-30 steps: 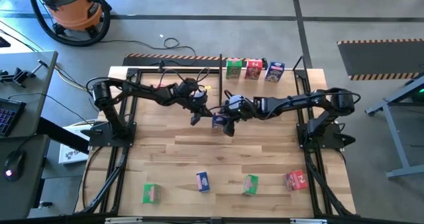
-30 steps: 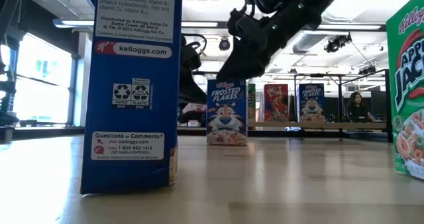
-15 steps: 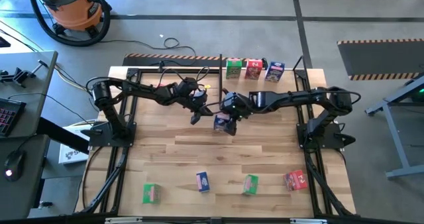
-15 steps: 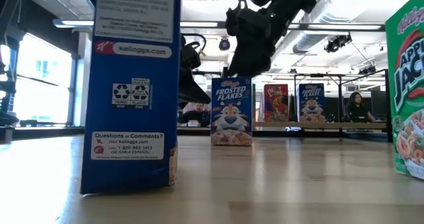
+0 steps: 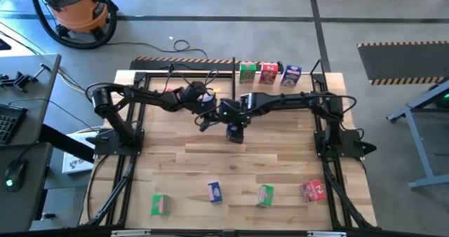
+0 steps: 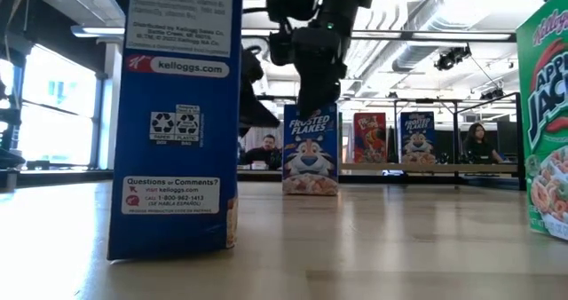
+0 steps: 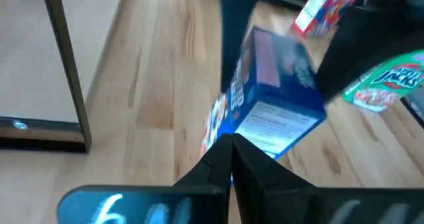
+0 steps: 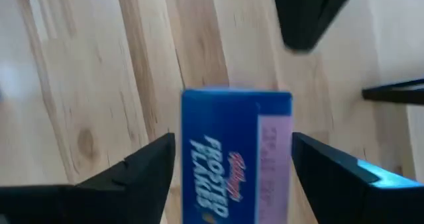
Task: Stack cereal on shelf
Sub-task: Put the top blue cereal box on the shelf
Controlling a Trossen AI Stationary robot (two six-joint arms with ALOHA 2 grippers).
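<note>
One blue cardboard cereal box (image 8: 236, 154) upright on planked wood, right fingers (image 8: 126, 174) spread beside it, left fingers (image 7: 228, 164) closed.

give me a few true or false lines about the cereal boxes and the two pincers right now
1. Three boxes stand on the shelf: green box, red box, blue box. True.
2. The right pincer is shut flat with nothing between its fingers. False: it is open, a Frosted Flakes box between the fingers.
3. The left pincer is shut. True.
4. Six boxes lie along the table's near edge. False: four do.
</note>
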